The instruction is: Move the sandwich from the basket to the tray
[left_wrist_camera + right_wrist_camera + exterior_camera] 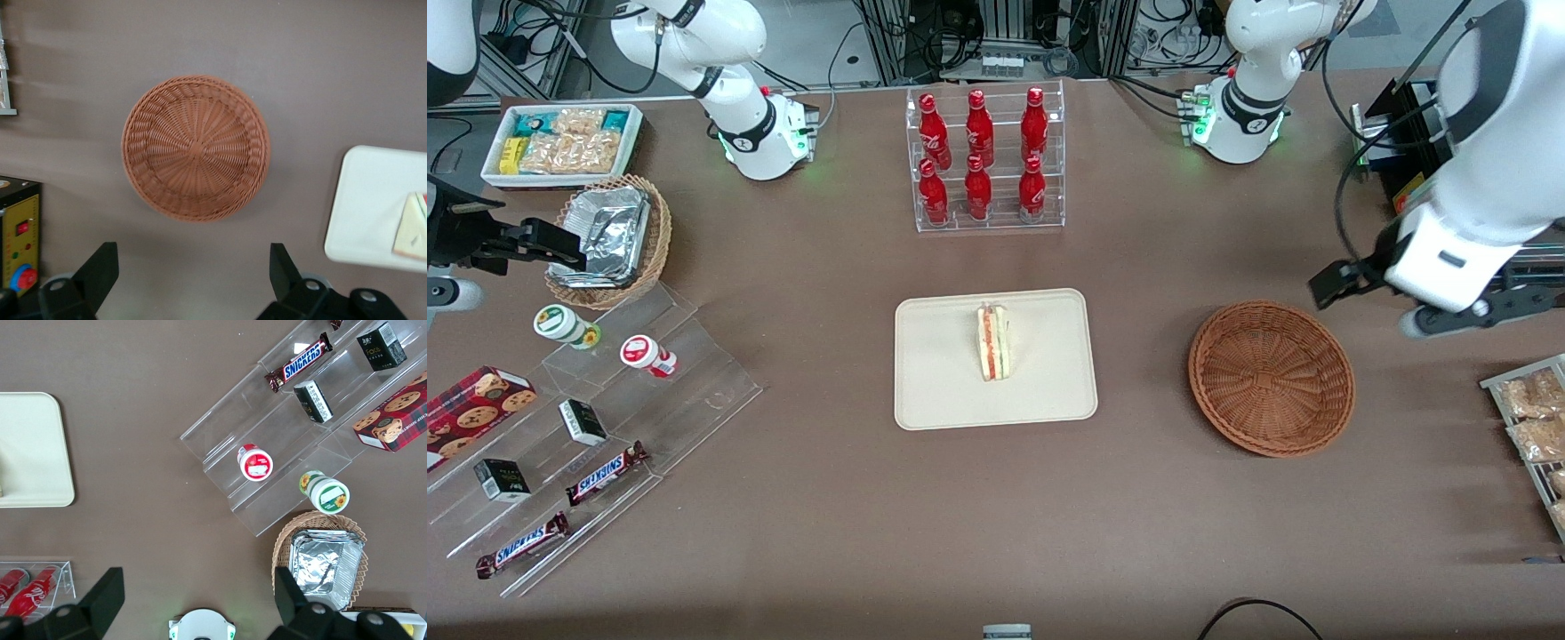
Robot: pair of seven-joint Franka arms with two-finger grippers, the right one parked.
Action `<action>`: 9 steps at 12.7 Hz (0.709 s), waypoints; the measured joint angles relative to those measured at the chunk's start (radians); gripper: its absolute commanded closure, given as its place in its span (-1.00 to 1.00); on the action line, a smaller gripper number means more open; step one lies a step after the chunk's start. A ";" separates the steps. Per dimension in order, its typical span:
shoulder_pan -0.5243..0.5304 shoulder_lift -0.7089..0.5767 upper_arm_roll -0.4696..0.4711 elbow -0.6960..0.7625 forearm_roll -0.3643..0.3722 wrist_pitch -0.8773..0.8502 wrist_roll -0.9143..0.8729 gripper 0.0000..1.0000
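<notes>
At centre frame I see the sandwich standing on the tray, soft, light, best pinched across its bread faces. Right of it sits the empty basket; my gripper hangs released above.

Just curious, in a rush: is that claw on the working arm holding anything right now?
Gripper: open and empty, hovering above the table beside the empty basket. The sandwich lies on the tray.
</notes>
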 measured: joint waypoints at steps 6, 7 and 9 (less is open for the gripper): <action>-0.295 -0.105 0.430 -0.099 -0.041 -0.009 0.254 -1.00; -0.317 -0.107 0.459 -0.097 -0.044 -0.001 0.265 -1.00; -0.339 -0.095 0.470 -0.074 -0.046 0.015 0.270 -1.00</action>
